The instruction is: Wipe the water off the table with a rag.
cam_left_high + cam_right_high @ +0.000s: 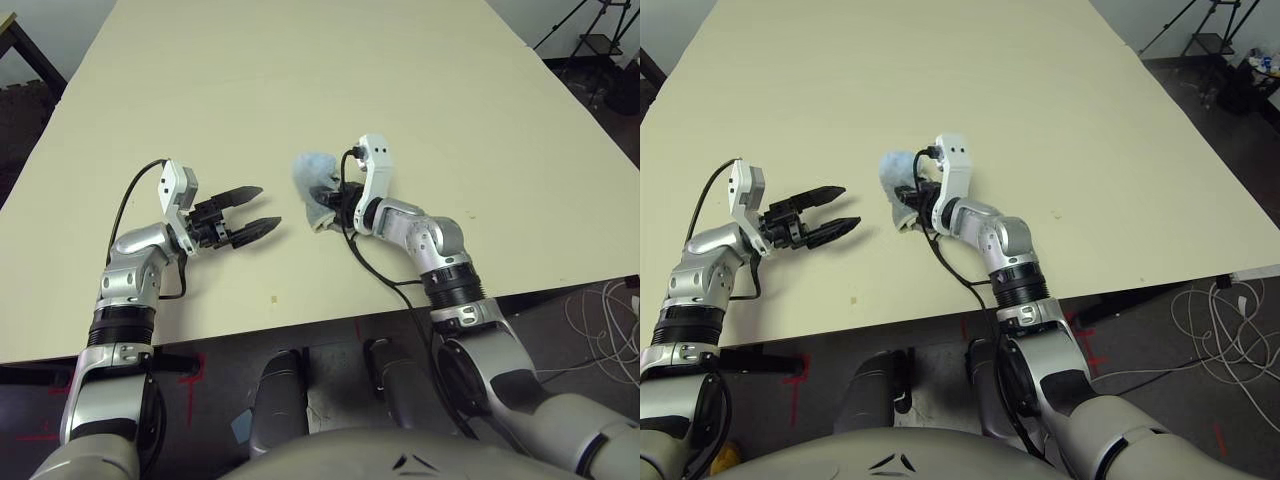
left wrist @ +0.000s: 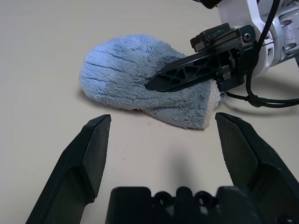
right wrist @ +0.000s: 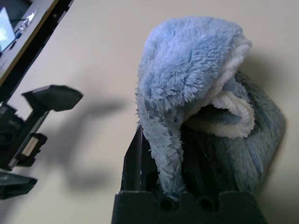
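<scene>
Table (image 1: pixel 400 80), cream-beige, with its near edge in front of the robot's body and both forearms reaching in over that edge. The rag (image 1: pixel 316 170), light blue and fuzzy with a pale hem, lies bunched on the tabletop, around the middle from side to side and much closer to the near edge than to the far edge. Right gripper (image 2: pixel 150 87): closed on the rag, a fold of the cloth pinched between its two black fingers; the rest of the rag spreads past and beside them, one part doubled over into a loop of hem. Left gripper (image 1: pixel 271 204): fingers well parted, nothing between them, held above the surface with its shadow beneath, tips directed toward the rag. A strip of bare tabletop separates these tips from the cloth.

Open room: beyond the rag, bare surface extends to the far edge; to the right of the right forearm, it extends toward the right edge, interrupted by a faint small mark (image 1: pixel 470 214). To the left of the left gripper, bare surface reaches the left edge. Toward the near edge, the gap between the forearms carries a small yellowish speck (image 1: pixel 274 299), near that edge. Tiny dark specks (image 2: pixel 124 149) lie on the surface beside the rag, on its side toward the left gripper. A black cable (image 1: pixel 372 266) runs from the right gripper along its forearm, past the near edge.
</scene>
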Robot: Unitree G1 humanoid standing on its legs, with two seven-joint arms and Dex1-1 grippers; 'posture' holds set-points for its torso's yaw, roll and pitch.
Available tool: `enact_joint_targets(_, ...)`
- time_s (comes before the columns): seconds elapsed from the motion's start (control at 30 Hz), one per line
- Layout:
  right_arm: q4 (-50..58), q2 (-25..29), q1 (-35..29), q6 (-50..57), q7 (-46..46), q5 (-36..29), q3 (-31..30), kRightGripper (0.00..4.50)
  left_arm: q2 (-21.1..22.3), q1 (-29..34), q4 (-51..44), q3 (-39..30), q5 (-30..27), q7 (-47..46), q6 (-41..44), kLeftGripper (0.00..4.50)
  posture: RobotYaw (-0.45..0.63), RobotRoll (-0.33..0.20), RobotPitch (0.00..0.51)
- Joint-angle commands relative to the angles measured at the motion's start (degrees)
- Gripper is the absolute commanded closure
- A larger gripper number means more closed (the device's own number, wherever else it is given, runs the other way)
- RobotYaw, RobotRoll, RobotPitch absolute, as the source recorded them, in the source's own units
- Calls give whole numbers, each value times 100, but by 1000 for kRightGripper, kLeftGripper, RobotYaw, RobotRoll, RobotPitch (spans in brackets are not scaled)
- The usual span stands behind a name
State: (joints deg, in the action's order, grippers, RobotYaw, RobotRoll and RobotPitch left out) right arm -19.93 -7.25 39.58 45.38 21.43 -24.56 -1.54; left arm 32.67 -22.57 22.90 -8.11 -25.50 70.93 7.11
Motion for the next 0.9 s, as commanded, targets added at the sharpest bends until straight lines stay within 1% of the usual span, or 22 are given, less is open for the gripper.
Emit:
enact_joint_targets(0.03, -66, -257, -74, 130, 56, -35, -151, 4360, 65, 23, -70, -14, 7, 4, 11, 0, -131, 0, 187)
enact_joint_targets(0.13, -120, -27, -2, -38, 3, 60, -24, 4362, 48, -29, -25, 3, 19, 8, -3, 0, -141, 0, 185)
enact_joint_targets(0.23, -117, 370, 55, -166, -54, 135, 204, 4366, 27, -77, 25, 21, 33, 19, -25, 0, -141, 0, 185)
enact_joint_targets(0.33, -67, 804, 88, -210, -103, 99, 477, 4368, -3, -133, 89, 43, 50, 29, -55, 0, -152, 0, 182)
enact_joint_targets(0.47, -20, 1164, 127, -197, -136, 31, 747, 4368, -33, -175, 149, 67, 60, 39, -90, 0, -162, 0, 178)
enact_joint_targets(0.73, 22, 1752, 175, -193, -41, 54, 952, 4368, -82, -269, 250, 98, 88, 44, -144, 0, -166, 0, 179)
enact_joint_targets(0.9, 319, 1958, 162, 82, 66, -166, 1096, 4368, -89, -296, 285, 101, 89, 58, -166, 0, -176, 0, 180)
